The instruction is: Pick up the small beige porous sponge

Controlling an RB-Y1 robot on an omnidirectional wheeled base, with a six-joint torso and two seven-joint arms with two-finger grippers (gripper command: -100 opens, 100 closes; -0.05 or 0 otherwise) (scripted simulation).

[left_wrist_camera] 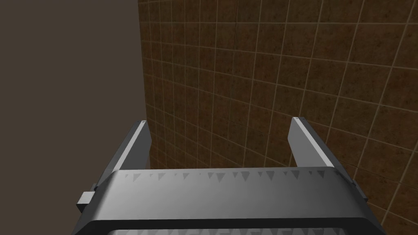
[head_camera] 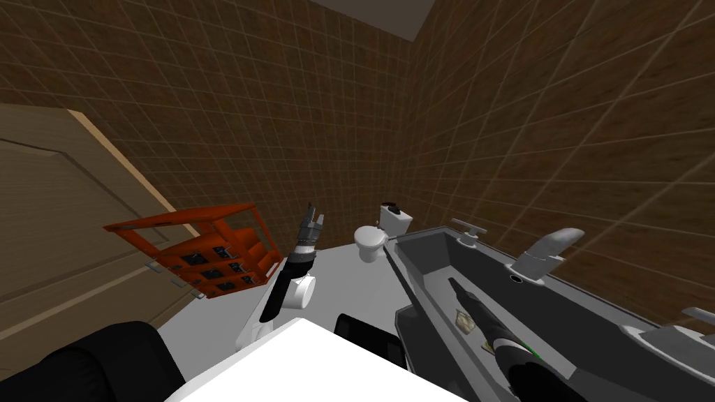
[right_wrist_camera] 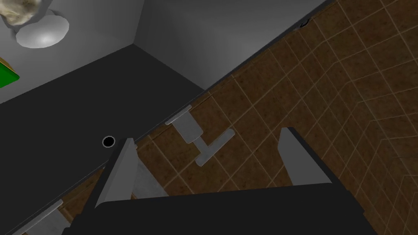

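Right gripper (right_wrist_camera: 207, 134): jaws spread wide, nothing between them. Through the gap I see a grey tap handle (right_wrist_camera: 206, 145) on the brown tiled wall (right_wrist_camera: 326, 81). So the fingers aim over the edge of the bathtub (right_wrist_camera: 61, 118), not at its floor. A small black hole (right_wrist_camera: 108, 141) in the dark tub surface sits just beside one finger.

Sponge (right_wrist_camera: 18, 11): beige, pitted, on the pale tub floor. It is touching or just beside a light round disc (right_wrist_camera: 43, 34), probably the drain. A green thing (right_wrist_camera: 6, 77) lies near it. All three are well apart from the jaws, out past the finger by the black hole. In the head view the sponge appears to lie beside my right forearm, behind the fingertips.

Step in hand, as I judge it: the approach, jaws not yet lined up.

Plan:
- Draw the wrist back and pitch it down until the sponge sits centred in the gap.
- Keep the jaws spread and lower one blade each side of it.
- Stop short of the tub floor.
- Close slowly. The sponge will likely squash, so squeeze only until it holds.

Risks: blade tips scraping the floor, nudging the sponge onto the disc, the forearm catching the tub rim.

Left gripper (left_wrist_camera: 220, 120): jaws spread, empty, raised away from the tub. Leave it parked.
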